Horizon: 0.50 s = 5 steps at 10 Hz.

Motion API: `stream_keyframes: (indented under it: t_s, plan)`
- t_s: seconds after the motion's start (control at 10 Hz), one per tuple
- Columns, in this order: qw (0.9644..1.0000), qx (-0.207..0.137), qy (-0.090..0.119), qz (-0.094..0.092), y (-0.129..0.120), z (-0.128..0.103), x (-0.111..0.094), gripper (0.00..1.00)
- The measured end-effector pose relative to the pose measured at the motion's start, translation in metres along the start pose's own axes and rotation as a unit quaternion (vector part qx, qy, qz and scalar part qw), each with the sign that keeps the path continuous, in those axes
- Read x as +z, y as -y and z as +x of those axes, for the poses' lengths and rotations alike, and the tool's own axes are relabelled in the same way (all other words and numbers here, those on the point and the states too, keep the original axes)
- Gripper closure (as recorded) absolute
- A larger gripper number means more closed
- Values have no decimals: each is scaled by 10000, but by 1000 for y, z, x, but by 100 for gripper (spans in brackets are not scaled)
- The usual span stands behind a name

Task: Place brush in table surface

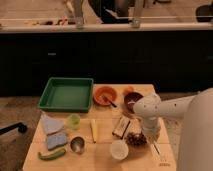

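The pale wooden table surface fills the lower half of the camera view. My white arm reaches in from the right and bends down over the table's right side. My gripper points down close to the tabletop. An oblong pale-and-dark object that looks like the brush lies on the wood just left of the gripper. I cannot tell whether the gripper touches it. A dark bumpy cluster sits right beside the gripper.
A green tray stands at the back left. An orange bowl and a dark red bowl are at the back. A white cup, yellow stick, metal cup, green cup, blue sponge and green vegetable lie in front. A thin stick lies at the front right.
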Motion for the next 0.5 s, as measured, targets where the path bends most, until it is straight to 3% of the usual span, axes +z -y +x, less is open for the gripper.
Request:
stream_keyframes:
  t_s: [0.5]
  plan:
    - [10000,23,0,36,1,2,-4,20]
